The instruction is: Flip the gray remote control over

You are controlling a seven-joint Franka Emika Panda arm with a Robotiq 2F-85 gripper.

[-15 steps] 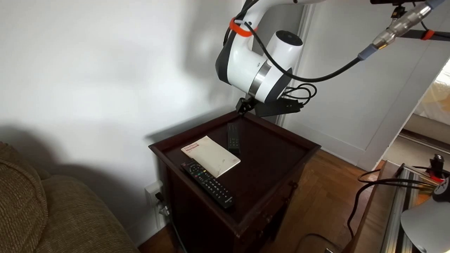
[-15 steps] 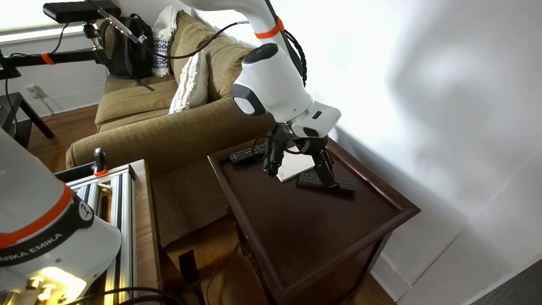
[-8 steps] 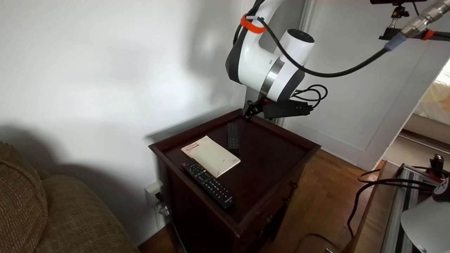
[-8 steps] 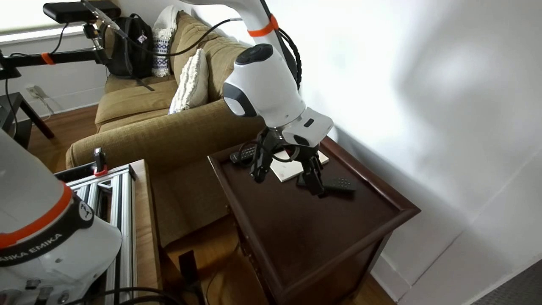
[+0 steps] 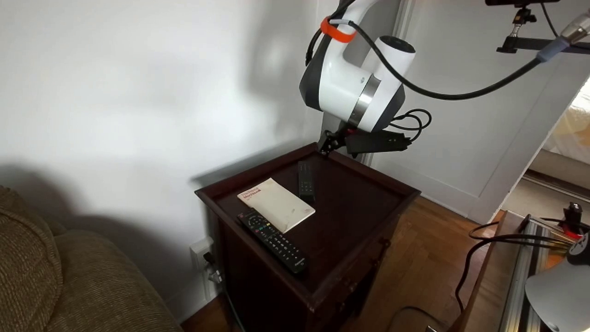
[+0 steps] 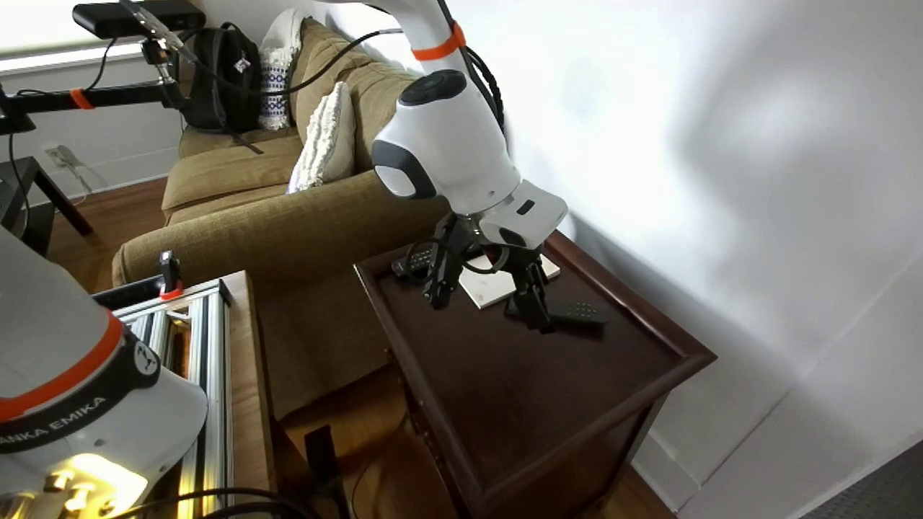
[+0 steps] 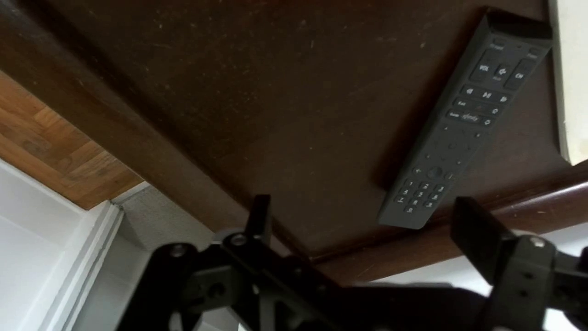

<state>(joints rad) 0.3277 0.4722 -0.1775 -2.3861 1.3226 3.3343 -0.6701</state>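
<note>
Behind a dark red-brown nightstand [image 5: 359, 207] a white wall [image 5: 138, 101] is rising, and a brown couch [image 6: 303, 223] is stretching across the upper left of the frame in an exterior view, with a black backpack [image 6: 223, 79] sitting on it. On the nightstand, the gray remote control [image 7: 443, 138] is lying flat, its buttons facing up. From the wrist view I am seeing it slanting from the upper right of the frame down toward the lower middle, its number keys sitting at the lower end. An off-white booklet [image 5: 276, 204] is resting just beside it; whether the two are touching, I am not able to tell. Past the booklet, a longer black remote [image 5: 272, 240] is lying along the nightstand's lower left rim in an exterior view.

The robot arm [image 6: 454, 144] is reaching down from the top of the frame in both exterior views. Its gripper [image 7: 360, 218] is hanging over the nightstand, two black fingers [image 7: 477, 239] standing wide apart, and the gray remote control is lying below them. In an exterior view one finger is covering part of it.
</note>
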